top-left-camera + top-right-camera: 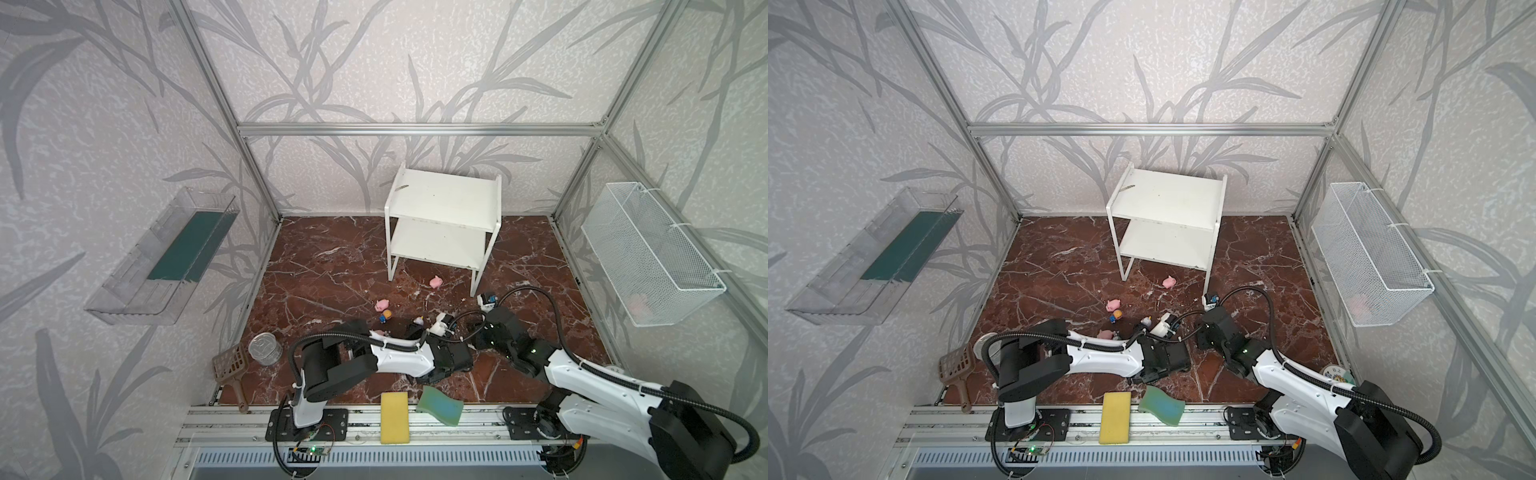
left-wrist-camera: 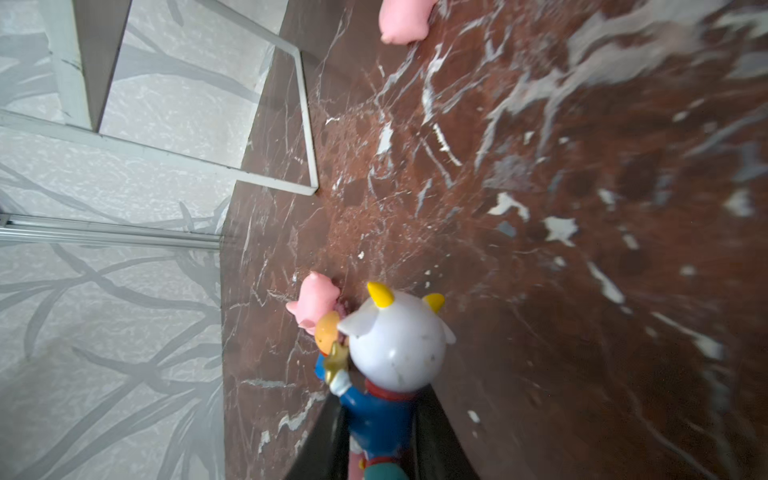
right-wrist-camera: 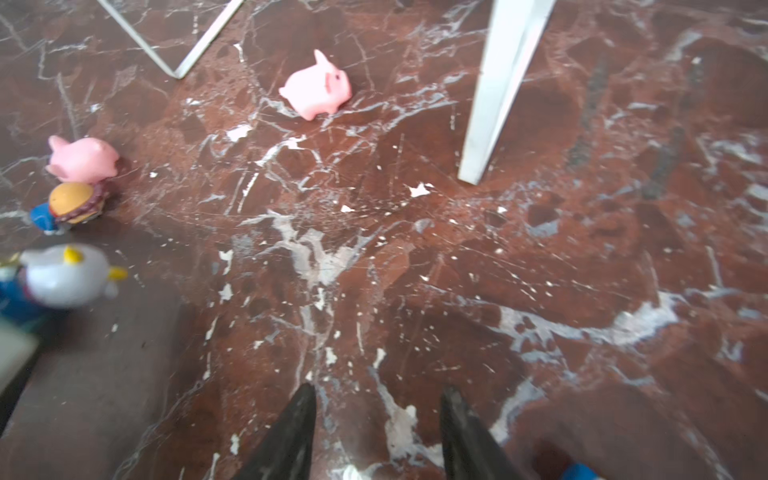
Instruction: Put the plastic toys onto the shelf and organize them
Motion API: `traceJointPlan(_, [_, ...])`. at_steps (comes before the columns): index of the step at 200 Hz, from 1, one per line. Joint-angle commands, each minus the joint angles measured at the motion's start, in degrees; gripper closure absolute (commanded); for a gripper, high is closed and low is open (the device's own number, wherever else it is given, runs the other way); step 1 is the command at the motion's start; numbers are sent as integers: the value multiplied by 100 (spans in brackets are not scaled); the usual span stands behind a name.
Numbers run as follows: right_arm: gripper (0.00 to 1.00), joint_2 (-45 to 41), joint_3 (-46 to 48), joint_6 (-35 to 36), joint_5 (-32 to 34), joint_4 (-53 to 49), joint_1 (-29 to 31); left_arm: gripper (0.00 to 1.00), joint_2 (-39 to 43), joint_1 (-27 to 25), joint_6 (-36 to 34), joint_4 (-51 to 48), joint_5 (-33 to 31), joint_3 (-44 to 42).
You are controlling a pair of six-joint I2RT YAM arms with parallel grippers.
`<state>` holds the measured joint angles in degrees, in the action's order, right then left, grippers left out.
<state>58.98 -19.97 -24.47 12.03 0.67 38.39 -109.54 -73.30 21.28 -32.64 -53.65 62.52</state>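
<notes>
Figurine with white head (image 2: 395,349) clamped in left claw (image 2: 380,401); right claw (image 3: 378,411) spread apart over bench (image 3: 540,270). Pink pig (image 3: 316,87) on bench before shelf (image 1: 442,208), second pink pig (image 3: 83,160) against orange-headed figurine (image 3: 72,203).

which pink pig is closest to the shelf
The lone pig just in front of the shelf, between its front legs. The second pig, against the orange-headed figurine, and the third pig, by the left arm, sit farther from it.

A tin can (image 1: 265,348) stands beside a brown slotted scoop (image 1: 229,365) at the red marble desk's (image 1: 332,266) near-left corner, a yellow sponge (image 1: 394,417) and a green sponge (image 1: 440,405) straddle its front edge, and a clear tray (image 1: 133,295) and a wire basket (image 1: 648,257) hang on opposite walls.
</notes>
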Motion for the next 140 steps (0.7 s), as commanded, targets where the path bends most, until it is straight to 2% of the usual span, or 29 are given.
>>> traceJointPlan(1, [50, -64, 63, -84, 201, 54, -77, 48, 390, -194, -75, 166, 346, 33])
traceJointPlan(9, [50, -58, 55, -44, 163, 63, -79, 41, 509, -235, -63, 177, 470, 19])
traceJointPlan(48, [50, 79, 15, 134, -158, 175, -84, 22, 1841, -51, -526, 979, 1951, -687])
traceJointPlan(73, [50, 335, -224, 350, -618, -26, -76, 20, 2633, 656, -449, 1145, 3171, -1001])
traceJointPlan(102, [50, 712, -440, 468, -1156, 31, -52, 17, 3236, 1233, -533, 1369, 3662, -1290])
traceJointPlan(122, [50, 950, -578, 450, -1277, 80, 107, 17, 3433, 1676, -434, 1379, 4350, -1378])
traceJointPlan(140, [52, 1221, -764, 412, -1379, 131, 323, 17, 3584, 1896, -312, 1405, 4579, -1487])
